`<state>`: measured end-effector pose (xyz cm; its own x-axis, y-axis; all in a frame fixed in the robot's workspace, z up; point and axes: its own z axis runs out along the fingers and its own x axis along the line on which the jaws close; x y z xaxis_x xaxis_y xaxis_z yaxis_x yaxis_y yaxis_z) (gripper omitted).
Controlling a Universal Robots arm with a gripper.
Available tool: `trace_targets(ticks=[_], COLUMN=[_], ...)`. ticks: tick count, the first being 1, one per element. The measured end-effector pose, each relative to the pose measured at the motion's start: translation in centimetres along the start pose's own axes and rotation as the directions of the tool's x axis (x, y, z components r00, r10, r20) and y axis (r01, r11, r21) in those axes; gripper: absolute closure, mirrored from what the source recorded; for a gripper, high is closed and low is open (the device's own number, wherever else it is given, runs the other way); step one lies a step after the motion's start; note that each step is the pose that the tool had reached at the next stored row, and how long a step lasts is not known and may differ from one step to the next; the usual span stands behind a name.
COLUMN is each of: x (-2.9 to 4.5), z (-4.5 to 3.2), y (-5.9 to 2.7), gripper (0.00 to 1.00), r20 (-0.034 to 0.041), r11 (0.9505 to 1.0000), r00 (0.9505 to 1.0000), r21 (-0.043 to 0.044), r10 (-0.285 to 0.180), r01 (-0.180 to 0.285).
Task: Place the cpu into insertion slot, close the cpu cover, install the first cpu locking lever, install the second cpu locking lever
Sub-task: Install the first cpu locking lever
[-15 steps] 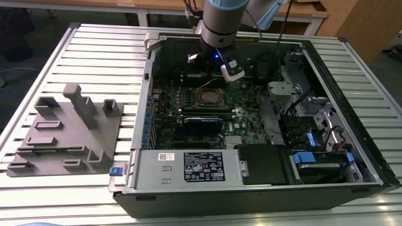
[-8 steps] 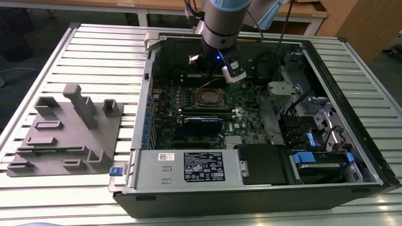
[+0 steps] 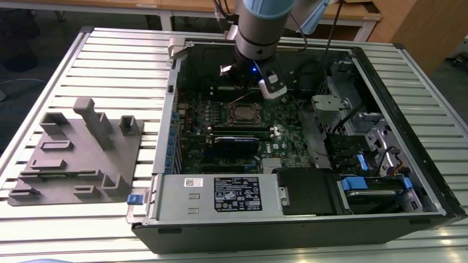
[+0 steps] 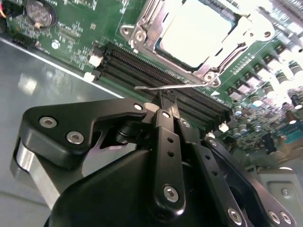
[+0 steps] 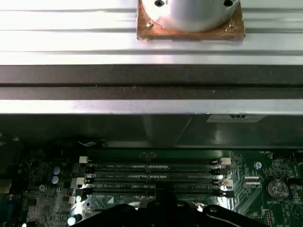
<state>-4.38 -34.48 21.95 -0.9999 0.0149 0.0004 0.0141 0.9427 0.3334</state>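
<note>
The silver-grey square cpu [image 4: 199,28] sits in the small square insertion slot [image 4: 132,33] with the silver metal rim, on the green motherboard [image 4: 80,28]. The thin silver cpu cover [image 4: 150,21], a frame plate with a cut-out centre, lies flat around the chip's edges.

In the second wrist view the black gripper [image 4: 166,98] is just beside the socket, above the long black memory slots [image 4: 142,66]. Its two narrow fingers [image 4: 163,111] are pressed together with no gap between them. Their tips meet a thin silver wire locking lever [image 4: 189,85], which slants out from the socket's corner over the memory slots. The wire is not pinched between the tips.

In the exterior view the grey and light-blue robot arm [image 3: 260,33] reaches down into the open black computer case [image 3: 307,219]. The case lies on its side on the slatted silver metal desk [image 3: 109,60]. The arm's end is over the far part of the board, just above the socket. A grey moulded plastic fixture [image 3: 73,153] with upright posts rests on the desk towards the exterior view's left, close beside the case.

The first wrist view looks across the memory slots towards the case wall. A round silver coin battery [image 5: 277,188] lies on the board near them.
</note>
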Motion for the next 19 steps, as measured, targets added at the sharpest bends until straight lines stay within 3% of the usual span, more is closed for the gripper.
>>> trace_targets(ticks=[2,10,16,19], x=[0.0,-0.01,-0.01,-0.02], z=[0.02,-0.16,0.07,0.26], y=[-0.11,-0.73,-1.09,-1.24], gripper=[0.89,0.89,0.89,0.89], r20=[0.0006,0.0016,0.0074,0.013], r11=[0.9999,0.9999,0.9993,0.9991], r00=[1.0,1.0,1.0,0.9999], r21=[-0.0127,-0.0158,-0.0378,-0.042], r10=[0.0,-0.001,-0.003,-0.004], r01=[0.0,0.001,0.003,0.005])
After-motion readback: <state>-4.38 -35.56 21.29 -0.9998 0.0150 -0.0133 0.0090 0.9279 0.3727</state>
